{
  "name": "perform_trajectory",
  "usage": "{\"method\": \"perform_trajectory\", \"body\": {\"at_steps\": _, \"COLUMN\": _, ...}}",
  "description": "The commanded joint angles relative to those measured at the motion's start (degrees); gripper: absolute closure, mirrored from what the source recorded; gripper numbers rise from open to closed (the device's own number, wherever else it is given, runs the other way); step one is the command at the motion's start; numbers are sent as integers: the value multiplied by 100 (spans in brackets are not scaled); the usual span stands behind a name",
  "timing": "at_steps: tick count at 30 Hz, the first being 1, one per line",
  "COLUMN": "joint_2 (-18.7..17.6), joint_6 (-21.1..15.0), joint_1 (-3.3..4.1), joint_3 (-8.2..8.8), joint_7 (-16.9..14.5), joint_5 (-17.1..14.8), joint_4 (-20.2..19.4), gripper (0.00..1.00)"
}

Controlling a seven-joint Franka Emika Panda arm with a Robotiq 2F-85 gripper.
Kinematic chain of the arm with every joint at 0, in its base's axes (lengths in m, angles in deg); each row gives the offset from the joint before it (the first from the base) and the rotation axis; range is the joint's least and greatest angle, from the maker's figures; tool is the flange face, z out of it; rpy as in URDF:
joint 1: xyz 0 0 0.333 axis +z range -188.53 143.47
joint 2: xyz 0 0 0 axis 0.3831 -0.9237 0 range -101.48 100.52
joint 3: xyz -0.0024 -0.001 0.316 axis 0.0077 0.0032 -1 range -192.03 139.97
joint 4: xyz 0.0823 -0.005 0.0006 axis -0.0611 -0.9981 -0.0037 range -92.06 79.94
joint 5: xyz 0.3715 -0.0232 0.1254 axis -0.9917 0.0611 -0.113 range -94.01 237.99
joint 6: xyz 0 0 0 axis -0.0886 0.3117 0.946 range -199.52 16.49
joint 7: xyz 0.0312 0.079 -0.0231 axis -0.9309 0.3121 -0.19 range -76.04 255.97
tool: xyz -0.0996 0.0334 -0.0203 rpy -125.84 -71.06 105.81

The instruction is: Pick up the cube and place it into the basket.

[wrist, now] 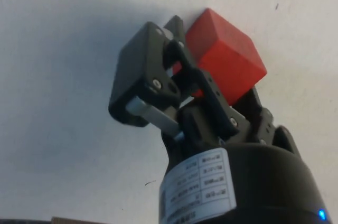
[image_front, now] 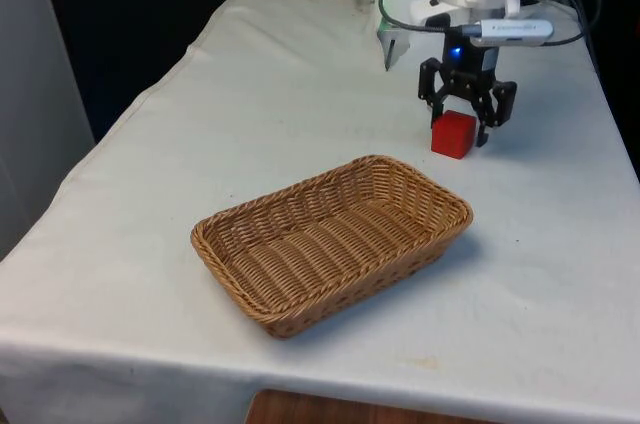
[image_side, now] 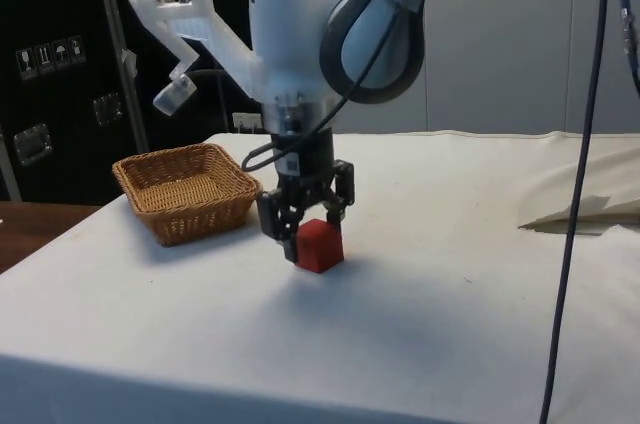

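Note:
A red cube (image_front: 453,135) sits on the white cloth on the front view's right, just beyond the basket's far corner. My black gripper (image_front: 458,130) comes straight down over it with a finger on either side, closing on the cube. From the side, the gripper (image_side: 310,237) is closing around the cube (image_side: 321,246) at about cloth height, and its shadow lies right under it. In the wrist view one finger (wrist: 177,65) is near a face of the cube (wrist: 224,57); the other is mostly hidden behind it. The brown wicker basket (image_front: 235,219) lies empty in the middle of the table.
The table's right edge (image_front: 612,124) runs close past the gripper in the front view. A fold of cloth (image_side: 585,212) rises on the side view's right. Bare cloth (image_side: 240,244) separates the cube from the basket (image_side: 150,194).

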Motion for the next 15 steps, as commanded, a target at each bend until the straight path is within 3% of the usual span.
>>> {"method": "perform_trajectory", "body": {"at_steps": 1, "joint_2": -34, "joint_6": -34, "joint_1": 34, "joint_3": 46, "joint_7": 69, "joint_5": 52, "joint_4": 23, "gripper": 42}}
{"method": "perform_trajectory", "body": {"at_steps": 5, "joint_2": -52, "joint_6": -29, "joint_1": 34, "joint_3": 46, "joint_7": 69, "joint_5": 46, "joint_4": 34, "gripper": 87}}
{"method": "perform_trajectory", "body": {"at_steps": 6, "joint_2": -34, "joint_6": 0, "joint_1": 0, "joint_3": 6, "joint_7": 6, "joint_5": 0, "joint_4": 17, "gripper": 98}}
{"method": "perform_trajectory", "body": {"at_steps": 7, "joint_2": -57, "joint_6": -29, "joint_1": 34, "joint_3": 46, "joint_7": 69, "joint_5": 46, "joint_4": 34, "gripper": 98}}
{"method": "perform_trajectory", "body": {"at_steps": 14, "joint_2": -57, "joint_6": -29, "joint_1": 29, "joint_3": 40, "joint_7": 63, "joint_5": 40, "joint_4": 40, "gripper": 100}}
{"method": "perform_trajectory", "body": {"at_steps": 15, "joint_2": -34, "joint_6": 0, "joint_1": 0, "joint_3": 6, "joint_7": 6, "joint_5": 0, "joint_4": 23, "gripper": 100}}
